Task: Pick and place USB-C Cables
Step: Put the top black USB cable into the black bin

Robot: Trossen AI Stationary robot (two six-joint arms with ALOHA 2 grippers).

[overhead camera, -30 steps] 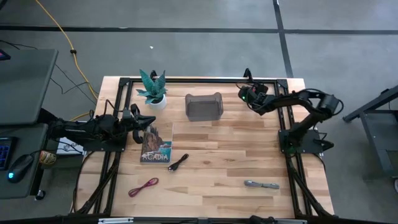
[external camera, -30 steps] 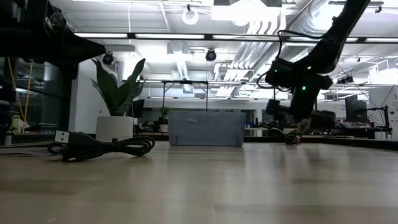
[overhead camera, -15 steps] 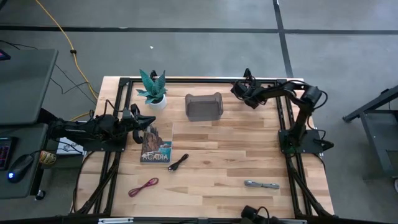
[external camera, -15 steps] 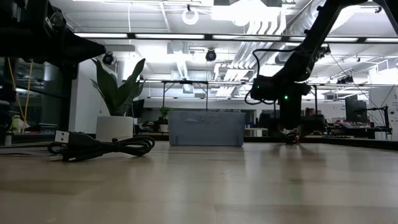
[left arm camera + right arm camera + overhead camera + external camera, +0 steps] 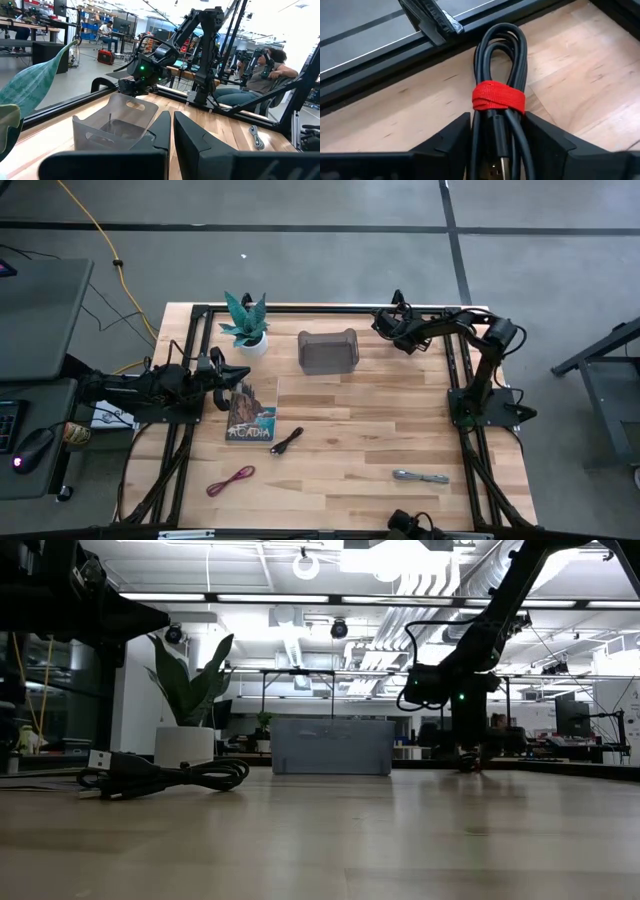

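Note:
The red-and-black cable [image 5: 498, 95], a black bundle with a red strap, lies on the wood by the far edge rail; it is hidden under my right gripper in the high view [image 5: 397, 301]. My right gripper [image 5: 392, 318] is down over it, closing on it. The black cable [image 5: 287, 442], the dark red cable [image 5: 231, 479] and the silver-grey cable [image 5: 420, 476] lie flat on the near half of the table. My left gripper [image 5: 238, 376] is shut and empty, above the book's far end. My right gripper has the bundle's two long sides [image 5: 482, 131] between its two fingers [image 5: 451, 140], on the stretch just nearer than the red strap. The fingers slant down toward the table's far edge and point along the bundle. The bundle lies flat on the table, its looped end [image 5: 501, 35] toward the rail.
A grey see-through bin [image 5: 328, 351] stands at the far middle, with a potted plant [image 5: 245, 326] to its left. A book [image 5: 251, 412] lies at the left. A black frame rail [image 5: 395, 55] runs just beyond the red-and-black cable. A person sits beyond the table [image 5: 260, 65].
My right gripper has gone toward the table's left and far edge and come down at the red-and-black cable, its arm folding up. In the last half second it has kept nearly still. The cable has stayed where it was.

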